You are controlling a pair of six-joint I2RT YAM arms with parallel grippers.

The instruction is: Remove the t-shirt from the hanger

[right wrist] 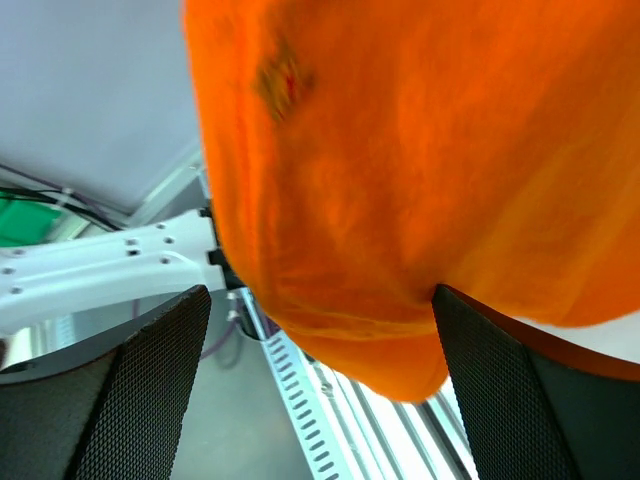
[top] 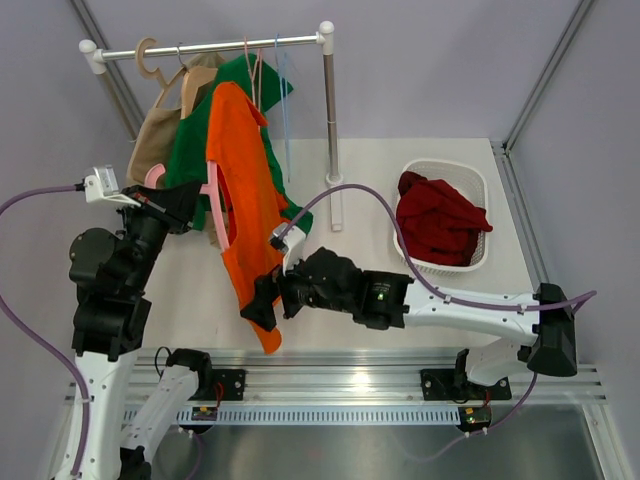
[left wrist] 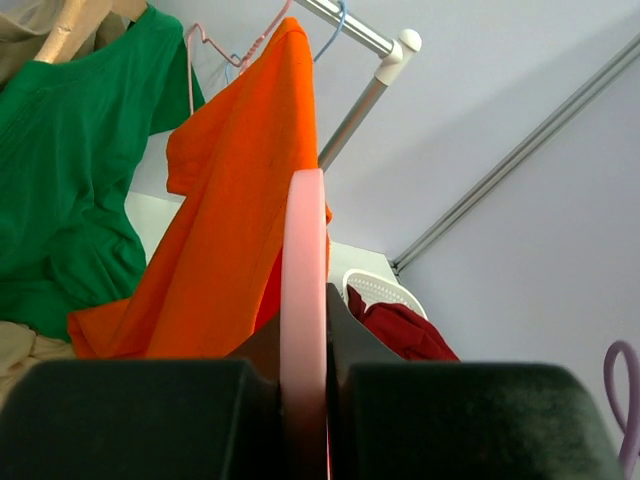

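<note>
Left jaws, pressed together, pinch the hanger point(left wrist: 303, 260). Right jaws stand spread around the t-shirt point(top: 245, 190) hem, at its six o'clock. Shirt hangs at ten o'clock, apparently not yet off the hanger; the pulling-off remains.

Left gripper point(left wrist: 303, 368) clamped tight — right gripper point(right wrist: 320, 335) spread wide open.

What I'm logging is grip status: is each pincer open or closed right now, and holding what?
Left pincer: closed on the pink hanger.
Right pincer: open, with the orange t-shirt hanging in its gap.
</note>
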